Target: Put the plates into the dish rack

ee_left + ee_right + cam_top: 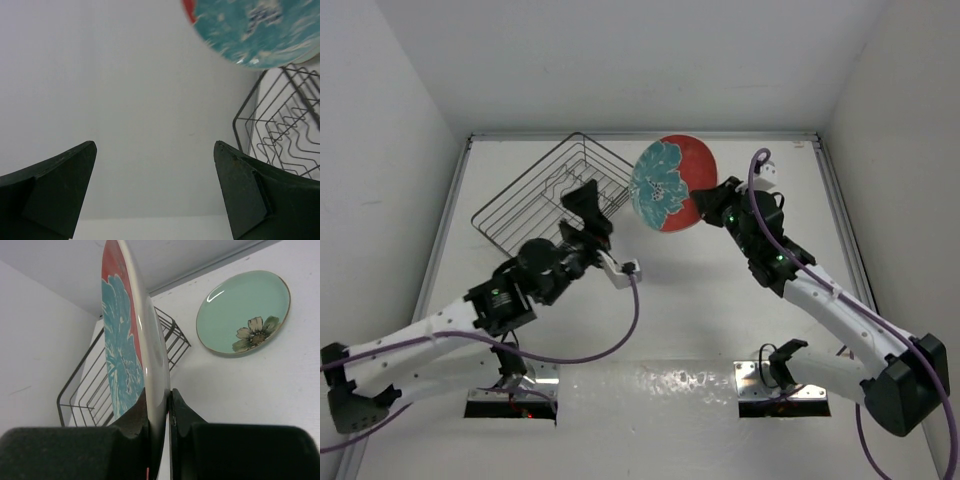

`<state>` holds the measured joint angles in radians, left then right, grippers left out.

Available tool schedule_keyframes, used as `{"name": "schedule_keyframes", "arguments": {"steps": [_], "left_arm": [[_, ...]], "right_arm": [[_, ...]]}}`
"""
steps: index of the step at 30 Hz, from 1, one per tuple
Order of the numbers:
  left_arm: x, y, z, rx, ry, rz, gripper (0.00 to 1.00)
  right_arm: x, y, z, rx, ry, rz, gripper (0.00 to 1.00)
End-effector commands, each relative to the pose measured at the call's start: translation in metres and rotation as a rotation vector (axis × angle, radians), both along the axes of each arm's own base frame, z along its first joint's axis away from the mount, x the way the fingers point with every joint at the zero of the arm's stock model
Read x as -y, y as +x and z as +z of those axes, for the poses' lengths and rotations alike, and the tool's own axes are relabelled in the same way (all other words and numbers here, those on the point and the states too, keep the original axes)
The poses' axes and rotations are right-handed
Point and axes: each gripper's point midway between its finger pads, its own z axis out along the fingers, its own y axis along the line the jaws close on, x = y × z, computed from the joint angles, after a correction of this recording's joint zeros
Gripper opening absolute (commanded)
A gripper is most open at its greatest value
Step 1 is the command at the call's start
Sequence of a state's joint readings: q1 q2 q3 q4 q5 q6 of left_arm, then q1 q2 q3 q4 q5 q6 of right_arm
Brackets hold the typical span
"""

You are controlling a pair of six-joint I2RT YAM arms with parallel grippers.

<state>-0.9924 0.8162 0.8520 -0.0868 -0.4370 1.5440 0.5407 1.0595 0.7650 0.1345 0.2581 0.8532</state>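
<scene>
My right gripper [708, 207] is shut on the rim of the red-and-teal flower plate [670, 183] and holds it on edge in the air, just right of the dish rack [552, 196]. In the right wrist view the plate [125, 335] stands upright between my fingers [159, 396], with the rack [87, 390] behind it. The mint-green plate [243, 312] lies flat on the table beyond; it is hidden in the top view. My left gripper [588, 204] is open and empty at the rack's near right side. Its wrist view [155, 150] shows the held plate [255, 30] above and the rack [287, 130] at right.
White walls close in the table on the left, back and right. The rack sits turned diagonally at the back left. A purple cable [620, 330] loops from the left arm over the table's middle.
</scene>
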Motion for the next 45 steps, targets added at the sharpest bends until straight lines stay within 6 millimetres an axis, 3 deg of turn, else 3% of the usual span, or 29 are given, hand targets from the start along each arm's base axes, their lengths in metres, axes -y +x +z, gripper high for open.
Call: {"name": "schedule_keyframes", "arguments": {"steps": [1,2,3,5,9,13,16,18,23,26,27,29,30,31,32,36,37,38,39,40,41,42,44,45], "left_arm": [[0.038,0.006,-0.016,0.066,0.071,-0.033,1.00],[0.055,0.009,-0.032,0.019,0.071,-0.052,1.00],[0.062,0.011,-0.030,0.003,0.058,-0.059,1.00],[0.081,0.013,-0.048,-0.067,0.081,-0.091,1.00],[0.100,0.012,-0.081,-0.080,0.158,-0.144,1.00],[0.113,0.035,-0.080,-0.121,0.044,-0.017,1.00],[0.125,0.045,-0.064,-0.075,-0.011,0.007,1.00],[0.123,0.047,-0.069,-0.034,0.024,0.017,1.00],[0.121,0.059,-0.051,0.010,-0.028,0.089,0.98],[0.124,0.064,-0.047,-0.011,-0.027,0.110,0.84],[0.124,0.064,-0.048,-0.016,-0.021,0.112,0.62],[0.125,0.065,-0.047,-0.029,-0.020,0.122,0.41],[0.122,0.065,-0.052,-0.053,-0.011,0.135,0.17],[0.123,0.065,-0.050,-0.063,-0.017,0.138,0.06],[0.123,0.065,-0.050,-0.076,-0.023,0.141,0.00],[0.120,0.062,-0.051,-0.153,-0.052,0.156,0.00],[0.121,0.060,-0.042,-0.166,-0.077,0.156,0.00],[0.121,0.059,-0.042,-0.190,-0.089,0.157,0.00],[0.119,0.054,-0.053,-0.256,-0.075,0.161,0.00],[0.121,0.053,-0.043,-0.271,-0.108,0.156,0.00],[0.120,0.052,-0.042,-0.293,-0.128,0.158,0.00],[0.121,0.048,-0.047,-0.344,-0.139,0.153,0.00],[0.123,0.044,-0.037,-0.375,-0.185,0.139,0.00],[0.125,0.042,-0.032,-0.404,-0.217,0.128,0.00]], "right_arm": [[-0.011,0.000,0.136,0.324,0.327,0.031,0.00],[-0.010,0.000,0.136,0.327,0.334,0.028,0.00],[-0.009,-0.002,0.137,0.333,0.343,0.026,0.00],[-0.001,-0.006,0.140,0.363,0.362,0.005,0.00],[0.010,-0.013,0.142,0.388,0.372,-0.028,0.00],[0.008,-0.022,0.140,0.395,0.399,0.008,0.00],[0.003,-0.028,0.132,0.373,0.413,0.049,0.00],[-0.001,-0.033,0.128,0.361,0.435,0.076,0.00],[-0.009,-0.040,0.123,0.343,0.462,0.137,0.00],[-0.010,-0.041,0.118,0.330,0.460,0.142,0.00],[-0.012,-0.041,0.116,0.323,0.458,0.147,0.00],[-0.014,-0.041,0.113,0.315,0.458,0.161,0.00],[-0.015,-0.042,0.111,0.308,0.461,0.166,0.00],[-0.016,-0.042,0.109,0.301,0.459,0.170,0.00],[-0.017,-0.042,0.107,0.297,0.455,0.170,0.00],[-0.014,-0.038,0.097,0.276,0.414,0.147,0.00],[-0.012,-0.036,0.094,0.271,0.403,0.131,0.00],[-0.010,-0.035,0.093,0.270,0.389,0.117,0.03],[-0.008,-0.034,0.088,0.265,0.348,0.104,0.08],[-0.005,-0.032,0.085,0.263,0.323,0.086,0.15],[0.003,-0.030,0.085,0.272,0.300,0.051,0.31],[0.006,-0.029,0.083,0.286,0.236,0.038,0.37],[0.013,-0.029,0.083,0.305,0.167,0.020,0.49],[0.019,-0.027,0.080,0.295,0.105,-0.004,0.63]]}}
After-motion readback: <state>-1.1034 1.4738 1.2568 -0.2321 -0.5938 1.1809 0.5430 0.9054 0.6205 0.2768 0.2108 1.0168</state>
